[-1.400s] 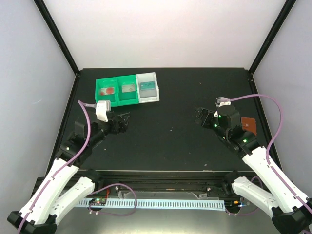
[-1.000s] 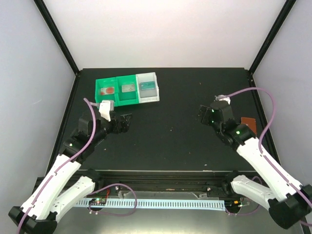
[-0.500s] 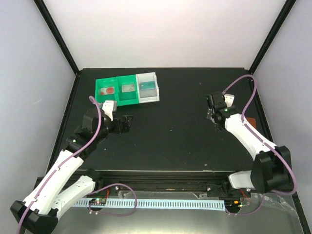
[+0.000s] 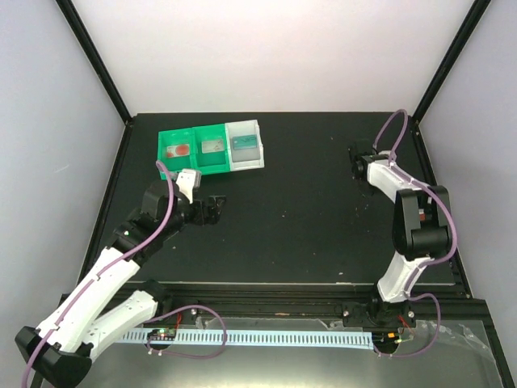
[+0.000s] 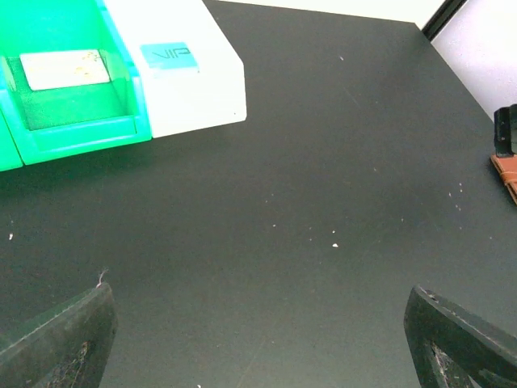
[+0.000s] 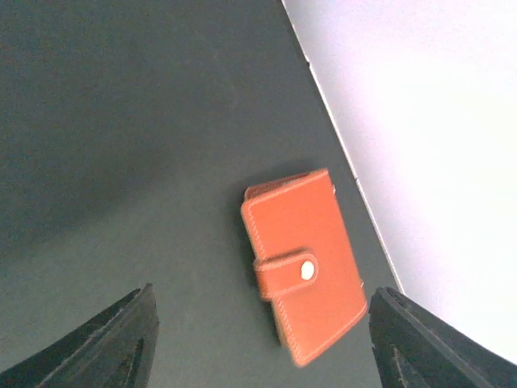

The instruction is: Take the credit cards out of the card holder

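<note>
The card holder (image 6: pixel 303 275) is lying flat on the black table (image 4: pixel 307 210), strap snapped shut, right up by the right edge. The right gripper (image 6: pixel 262 295) is pointed at it, fingers spread wide, not touching. The left gripper (image 5: pixel 258 295) is wide open too and empty. It's near the green bin (image 5: pixel 73 129) with a whitish card (image 5: pixel 65 69) in it and the white bin (image 5: pixel 202 89) with a light blue card (image 5: pixel 166 55).

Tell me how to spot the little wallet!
Look at the black table, along its right edge by the white wall. The wallet lies flat there. It's the only orange-brown thing, shut with a strap and a shiny snap.
</note>
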{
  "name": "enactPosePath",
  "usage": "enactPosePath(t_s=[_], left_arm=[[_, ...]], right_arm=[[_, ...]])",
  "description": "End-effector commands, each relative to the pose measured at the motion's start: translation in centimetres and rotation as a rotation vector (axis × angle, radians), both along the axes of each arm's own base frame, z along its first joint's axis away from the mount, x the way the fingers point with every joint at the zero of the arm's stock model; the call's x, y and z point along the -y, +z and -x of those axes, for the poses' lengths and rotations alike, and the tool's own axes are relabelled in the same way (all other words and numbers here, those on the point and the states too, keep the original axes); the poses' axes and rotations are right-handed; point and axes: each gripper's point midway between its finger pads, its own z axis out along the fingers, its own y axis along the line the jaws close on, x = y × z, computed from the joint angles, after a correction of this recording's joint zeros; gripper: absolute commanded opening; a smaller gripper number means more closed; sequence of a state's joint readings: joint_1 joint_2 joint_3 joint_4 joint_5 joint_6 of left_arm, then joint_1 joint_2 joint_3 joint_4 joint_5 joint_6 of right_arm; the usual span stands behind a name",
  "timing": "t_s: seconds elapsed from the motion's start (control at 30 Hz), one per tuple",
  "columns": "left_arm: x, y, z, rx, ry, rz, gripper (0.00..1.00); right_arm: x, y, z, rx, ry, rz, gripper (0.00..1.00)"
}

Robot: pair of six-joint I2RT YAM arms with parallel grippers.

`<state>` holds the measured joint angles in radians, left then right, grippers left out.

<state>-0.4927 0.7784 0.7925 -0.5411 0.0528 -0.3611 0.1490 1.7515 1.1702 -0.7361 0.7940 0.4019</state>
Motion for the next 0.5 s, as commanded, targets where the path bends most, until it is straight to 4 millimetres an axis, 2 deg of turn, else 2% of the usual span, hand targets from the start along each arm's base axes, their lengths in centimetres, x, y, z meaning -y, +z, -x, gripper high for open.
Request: enactPosePath(t_s=[0.0, 0.1, 0.3, 0.47], left_arm=[[0.2, 0.9, -0.2, 0.019, -0.012, -0.009, 0.99], [-0.1, 0.6, -0.3, 0.012, 0.003, -0.024, 0.99], [-0.5, 0.2, -0.7, -0.002, 0.035, -0.043, 0.99], [-0.5, -0.1, -1.2, -0.020, 0.040, -0.070, 0.99]], right_arm=[[2.6, 0.6, -1.4, -0.026, -0.043, 0.096, 0.67], [3.2, -0.3, -2.1, -0.060, -0.056, 0.122, 0.60], [3.5, -2.4, -3.2, -0.122, -0.045, 0.129, 0.52], [4.7, -4.2, -3.1, -0.177, -0.060, 0.114, 0.41]])
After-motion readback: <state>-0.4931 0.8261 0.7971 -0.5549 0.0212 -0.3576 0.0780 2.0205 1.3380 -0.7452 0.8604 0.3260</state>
